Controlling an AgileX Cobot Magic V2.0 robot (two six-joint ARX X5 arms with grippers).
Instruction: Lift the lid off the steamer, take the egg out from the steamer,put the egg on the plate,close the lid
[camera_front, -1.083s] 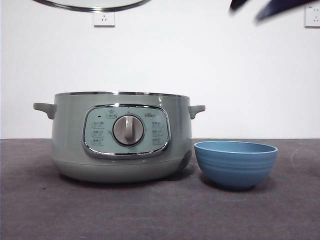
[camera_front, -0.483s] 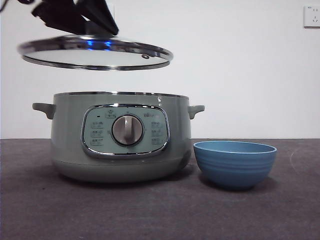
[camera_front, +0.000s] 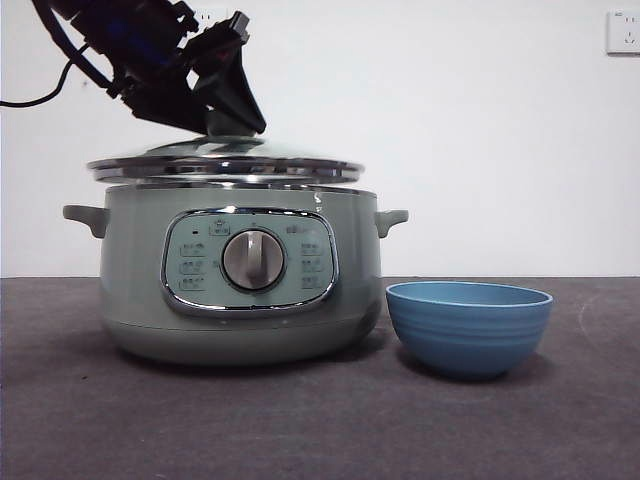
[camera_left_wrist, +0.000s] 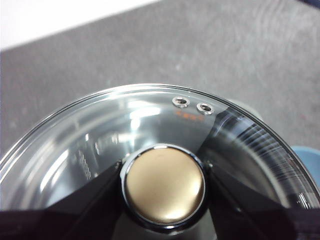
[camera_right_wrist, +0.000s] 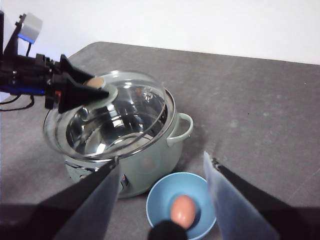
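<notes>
Left gripper (camera_front: 222, 125) clamped on the knob of the lid (camera_front: 226, 160) – jaws on either side of it in the left wrist view. Lid sits low over the steamer (camera_front: 240, 275), offset toward its left handle, not squarely seated. Just right of the steamer, the plate (camera_front: 469, 325) holds the egg (camera_right_wrist: 182, 210). Right gripper (camera_right_wrist: 162, 200) hangs above the plate – jaws spread, empty.

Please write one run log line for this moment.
left gripper: shut on lid knob | lid: just above steamer | egg: in plate | right gripper: open, above plate
</notes>
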